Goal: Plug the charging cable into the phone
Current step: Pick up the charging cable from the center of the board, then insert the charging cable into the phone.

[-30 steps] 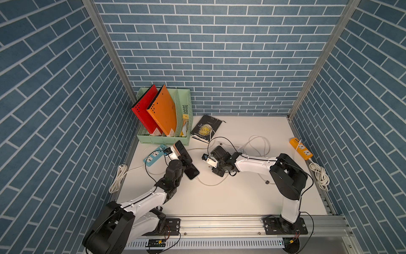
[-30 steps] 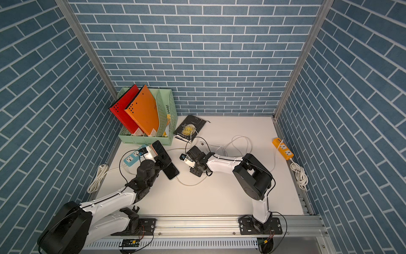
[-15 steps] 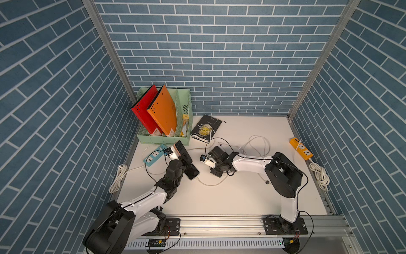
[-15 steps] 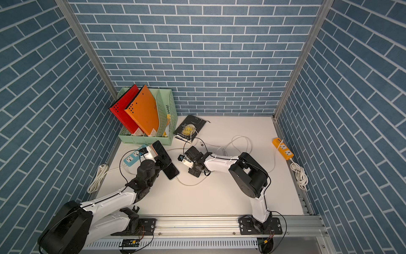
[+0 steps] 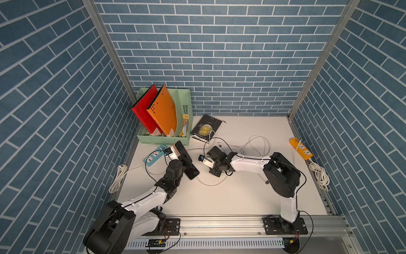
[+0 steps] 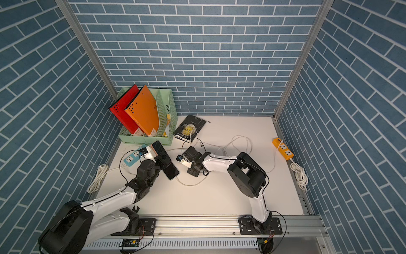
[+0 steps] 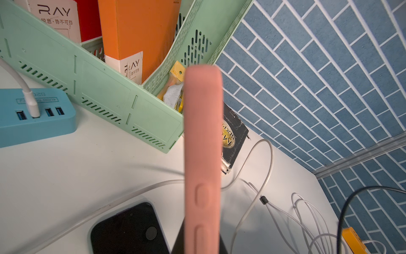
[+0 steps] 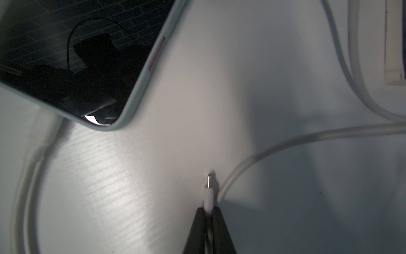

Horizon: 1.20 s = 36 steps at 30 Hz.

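Plug (image 8: 208, 193) pinched in right hand (image 8: 208, 212); pink phone (image 7: 203, 143) clamped in left hand (image 7: 201, 247)

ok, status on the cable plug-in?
Left gripper shut on pink-cased phone. Right gripper shut on cable plug, tip exposed, not in any phone. Second phone flat on table near the plug.
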Each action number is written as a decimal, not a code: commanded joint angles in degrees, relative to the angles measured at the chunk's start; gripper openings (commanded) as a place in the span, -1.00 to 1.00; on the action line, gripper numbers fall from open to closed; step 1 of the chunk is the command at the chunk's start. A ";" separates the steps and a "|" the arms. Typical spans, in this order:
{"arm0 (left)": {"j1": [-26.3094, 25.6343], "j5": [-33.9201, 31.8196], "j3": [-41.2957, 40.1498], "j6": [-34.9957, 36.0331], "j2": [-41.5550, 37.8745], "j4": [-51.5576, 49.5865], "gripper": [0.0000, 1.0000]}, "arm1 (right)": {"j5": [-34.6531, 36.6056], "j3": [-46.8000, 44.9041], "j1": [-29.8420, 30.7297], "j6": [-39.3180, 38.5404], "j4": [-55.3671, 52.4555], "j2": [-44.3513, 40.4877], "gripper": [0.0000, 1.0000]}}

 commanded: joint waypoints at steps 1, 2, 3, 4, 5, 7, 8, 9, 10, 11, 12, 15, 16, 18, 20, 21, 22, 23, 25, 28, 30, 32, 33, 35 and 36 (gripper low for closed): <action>0.30 -0.13 0.83 -0.15 -0.54 3.40 -1.00 | -0.77 0.08 0.29 1.52 0.61 -1.56 -1.00; 0.35 -0.28 0.71 -0.15 -0.75 3.40 -1.00 | -1.89 -0.60 0.06 2.26 1.78 -2.86 -1.00; 0.36 -0.38 0.56 -0.14 -1.02 3.40 -1.00 | -2.96 -1.51 -0.25 3.21 3.21 -4.14 -1.00; 0.31 -0.42 0.49 -0.15 -1.15 3.40 -1.00 | -4.06 -2.54 -0.64 4.38 4.48 -5.59 -1.00; 0.30 -0.40 0.42 -0.15 -1.36 3.33 -1.00 | -5.42 -3.71 -1.16 5.64 5.88 -6.90 -1.00; 0.37 -0.38 0.47 -0.15 -1.41 3.31 -1.00 | -8.04 -6.26 -2.30 8.42 8.53 -9.61 -1.00; 0.31 -0.28 0.49 -0.11 -1.34 3.31 -1.00 | -8.99 -7.53 -2.96 9.71 9.92 -10.92 -1.00; 0.37 -0.13 0.45 -0.15 -1.35 3.38 -1.00 | -9.71 -9.07 -3.61 11.04 11.29 -12.32 -1.00; 0.35 0.17 0.50 -0.11 -1.34 3.59 -1.00 | -10.32 -10.66 -4.34 12.52 12.92 -13.69 -1.00; 0.45 0.72 0.49 -0.01 -1.32 4.04 -1.00 | -11.44 -12.30 -5.07 14.09 14.74 -15.44 -1.00; 0.40 1.55 0.39 0.20 -1.37 4.66 -1.00 | -13.36 -14.35 -5.98 15.61 16.88 -17.40 -1.00; 0.53 5.76 -0.25 0.82 -1.45 8.61 -1.00 | -20.75 -22.51 -8.67 21.01 27.65 -24.60 -1.00; 0.61 8.82 -0.81 1.23 -1.45 11.84 -1.00 | -23.83 -26.16 -9.85 24.04 33.05 -28.07 -1.00; 0.60 14.16 -1.93 1.44 -1.73 17.68 -1.00 | -27.65 -31.28 -11.40 28.47 40.30 -32.59 -1.00; 0.57 19.27 -3.18 1.05 -1.50 24.32 -1.00 | -30.48 -35.52 -12.49 32.71 46.74 -35.98 -1.00; 0.57 21.55 -3.58 0.43 -1.31 27.14 -1.00 | -32.06 -37.17 -12.77 34.77 49.55 -37.10 -1.00; 0.57 23.42 -3.76 -0.12 -0.84 29.80 -1.00 | -33.79 -38.56 -13.01 36.61 52.02 -37.91 -1.00; 0.57 25.41 -3.97 -0.77 -0.32 32.29 -1.00 | -35.55 -39.88 -12.96 38.47 54.64 -38.49 -1.00; 0.62 28.83 -3.75 -2.28 1.02 37.26 -1.00 | -38.87 -42.63 -12.95 43.41 61.37 -39.13 -1.00; 0.77 33.82 -1.25 -5.37 4.78 43.48 -1.00 | -43.07 -46.23 -12.96 51.96 72.82 -38.76 -1.00; 0.83 37.38 1.73 -7.74 8.14 46.90 -1.00 | -44.59 -48.56 -13.00 56.99 80.34 -38.36 -1.00; 0.92 40.65 3.87 -10.64 11.86 52.00 -1.00 | -45.18 -50.79 -12.98 61.06 86.96 -37.96 -1.00; 1.08 41.56 4.62 -12.53 13.90 55.16 -1.00 | -45.08 -51.53 -12.91 62.31 89.06 -37.71 -1.00; 1.60 43.62 6.73 -16.24 18.07 60.92 -1.00 | -44.91 -52.60 -12.93 64.19 91.62 -37.07 -1.00; 1.86 44.81 7.91 -18.36 20.30 63.83 -1.00 | -44.92 -53.15 -12.91 65.35 93.37 -36.50 -1.00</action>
